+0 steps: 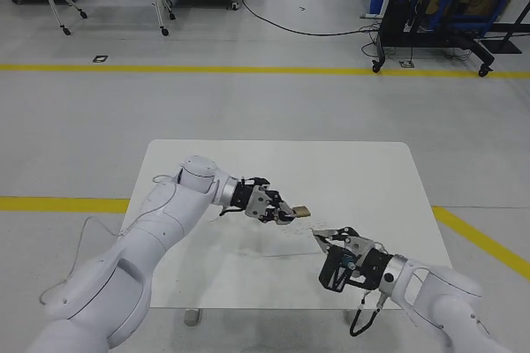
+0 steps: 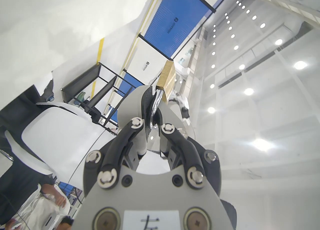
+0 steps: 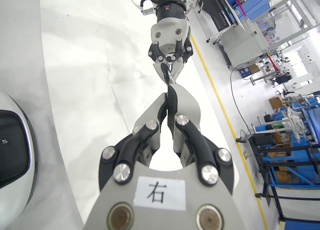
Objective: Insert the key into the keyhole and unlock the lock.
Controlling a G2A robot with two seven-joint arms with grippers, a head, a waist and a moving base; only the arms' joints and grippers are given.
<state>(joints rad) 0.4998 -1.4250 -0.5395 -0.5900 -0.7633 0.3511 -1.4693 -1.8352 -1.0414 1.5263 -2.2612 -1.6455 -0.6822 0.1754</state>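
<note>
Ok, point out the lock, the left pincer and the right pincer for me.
lock (image 2: 168, 79), left wrist view, on its brass body.
left pincer (image 2: 155, 94), left wrist view, midway between its fingertips.
right pincer (image 3: 169, 91), right wrist view, midway between its closed fingertips.

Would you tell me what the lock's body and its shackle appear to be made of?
The lock body: likely brass, brushed, given its yellow-gold colour and fine lines. The shackle: probably polished steel, silvery and reflective, clamped in the left end effector.
</note>
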